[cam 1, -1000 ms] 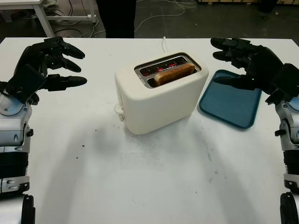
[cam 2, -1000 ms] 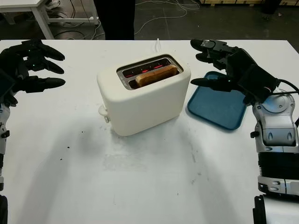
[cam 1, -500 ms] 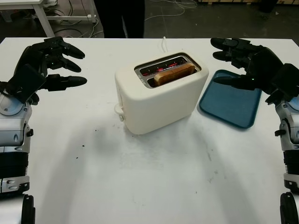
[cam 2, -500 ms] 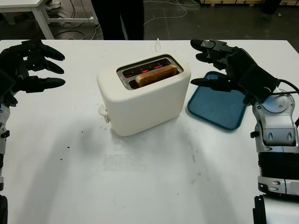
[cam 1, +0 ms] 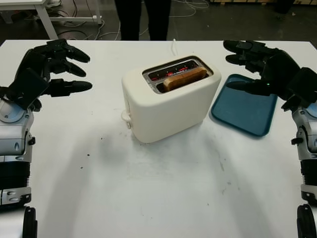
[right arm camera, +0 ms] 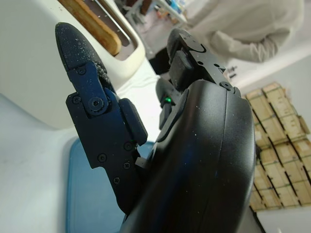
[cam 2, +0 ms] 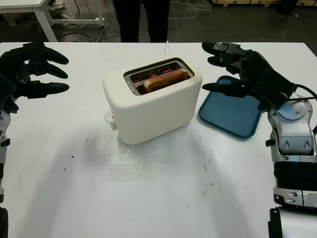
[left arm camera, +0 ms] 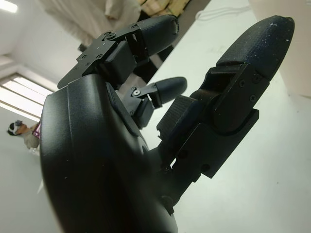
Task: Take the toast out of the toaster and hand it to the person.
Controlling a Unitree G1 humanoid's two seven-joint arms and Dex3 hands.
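Note:
A cream toaster (cam 1: 171, 104) stands mid-table, its slots glowing red. One browned toast (cam 1: 184, 78) sticks up from the nearer slot, also seen in the right wrist view as toast (right arm camera: 92, 24). My left hand (cam 1: 52, 67) hovers open over the table left of the toaster. My right hand (cam 1: 257, 67) hovers open to the toaster's right, above the far corner of a blue tray. A person (cam 1: 143, 17) in dark trousers stands at the table's far edge behind the toaster.
The blue tray (cam 1: 245, 111) lies flat right of the toaster. A white cord (cam 1: 174, 45) runs from the toaster toward the far edge. White table (cam 1: 163, 188) surface stretches in front. A white desk leg (cam 1: 45, 20) and cables lie on the floor beyond.
The person's legs have shifted to the right behind the table. Both hands and the toaster have stayed put.

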